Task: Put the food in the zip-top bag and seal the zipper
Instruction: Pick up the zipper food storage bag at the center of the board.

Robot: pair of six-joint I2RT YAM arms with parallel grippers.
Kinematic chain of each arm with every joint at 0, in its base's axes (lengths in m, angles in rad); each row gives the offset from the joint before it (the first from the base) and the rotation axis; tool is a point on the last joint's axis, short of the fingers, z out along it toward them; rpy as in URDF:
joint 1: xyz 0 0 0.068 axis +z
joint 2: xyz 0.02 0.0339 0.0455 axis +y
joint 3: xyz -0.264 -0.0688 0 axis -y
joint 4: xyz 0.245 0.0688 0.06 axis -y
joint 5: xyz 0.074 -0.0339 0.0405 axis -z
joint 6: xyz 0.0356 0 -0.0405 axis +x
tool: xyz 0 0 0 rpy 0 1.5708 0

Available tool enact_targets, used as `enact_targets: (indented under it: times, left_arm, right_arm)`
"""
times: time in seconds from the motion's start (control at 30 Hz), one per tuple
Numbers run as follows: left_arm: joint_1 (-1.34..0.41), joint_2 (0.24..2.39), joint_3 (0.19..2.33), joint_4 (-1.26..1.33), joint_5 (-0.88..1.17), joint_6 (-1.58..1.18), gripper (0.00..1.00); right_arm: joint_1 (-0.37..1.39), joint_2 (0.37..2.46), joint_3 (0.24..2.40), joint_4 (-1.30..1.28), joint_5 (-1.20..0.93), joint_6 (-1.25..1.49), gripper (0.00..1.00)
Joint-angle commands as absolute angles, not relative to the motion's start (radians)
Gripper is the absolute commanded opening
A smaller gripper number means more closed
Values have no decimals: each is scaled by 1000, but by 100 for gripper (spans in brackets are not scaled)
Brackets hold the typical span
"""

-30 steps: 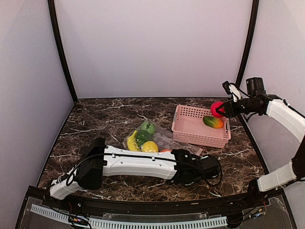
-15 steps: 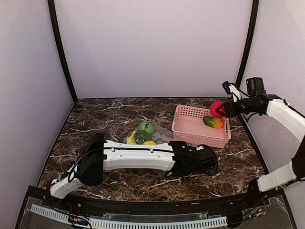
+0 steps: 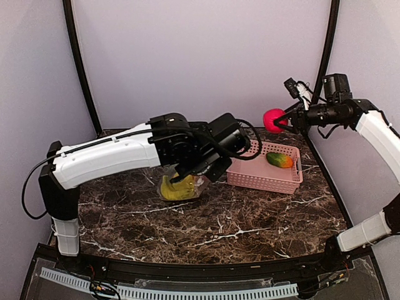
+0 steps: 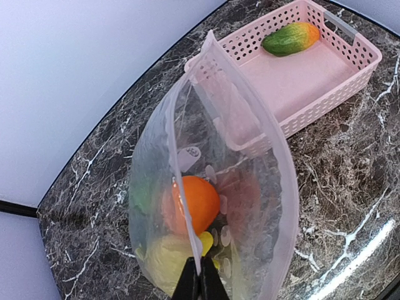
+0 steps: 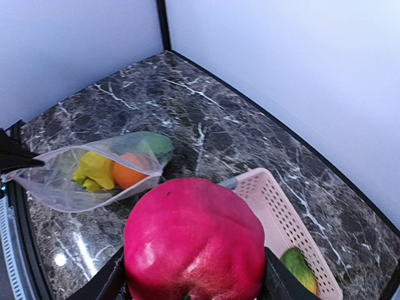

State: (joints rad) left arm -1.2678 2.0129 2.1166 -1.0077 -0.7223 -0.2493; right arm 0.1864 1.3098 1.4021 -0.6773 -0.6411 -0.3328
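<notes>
The clear dotted zip-top bag [image 3: 180, 189] hangs off the table from my left gripper [image 3: 186, 177]. That gripper [image 4: 200, 285] is shut on the bag's whitish-pink zipper [image 4: 172, 144] edge, and the mouth gapes open. Inside the bag lie an orange [image 4: 199, 202], a yellow lemon [image 4: 164, 262] and a green piece [image 4: 143, 195]. My right gripper [image 3: 285, 118] is high above the basket's far end, shut on the red round fruit [image 3: 272, 120]. This fruit [image 5: 194, 237] fills the lower middle of the right wrist view. A green-orange mango-like piece [image 3: 279, 160] lies in the pink basket [image 3: 262, 176].
The pink slotted basket [image 4: 325, 78] stands just right of the hanging bag on the dark marble table [image 3: 250, 219]. Pale walls and black corner posts [image 3: 80, 69] close in the back and the sides. The left arm [image 3: 106, 156] spans the left half above the table.
My left gripper has shut on the bag's edge, and the arm has risen from the table, lifting the bag. The right gripper has moved up and slightly left with the red fruit.
</notes>
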Motion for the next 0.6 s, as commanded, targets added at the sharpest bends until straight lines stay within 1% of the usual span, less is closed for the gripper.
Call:
enact_targets:
  times: [0.0, 0.17, 0.33, 0.57]
  left_arm:
    - [-1244, 1916, 2004, -1008, -709, -270, 1]
    - [-1221, 1818, 1900, -963, -718, -284, 1]
    - [-1213, 1730, 1810, -923, -724, -289, 1]
    - [-1201, 1639, 1731, -856, -728, -302, 1]
  right_arm:
    - [274, 1336, 1506, -738, -740, -356, 60]
    - [399, 1370, 1592, -732, -779, -326, 60]
    - [512, 1462, 1686, -772, -772, -344, 59]
    - [624, 1557, 1788, -820, -779, -382, 59]
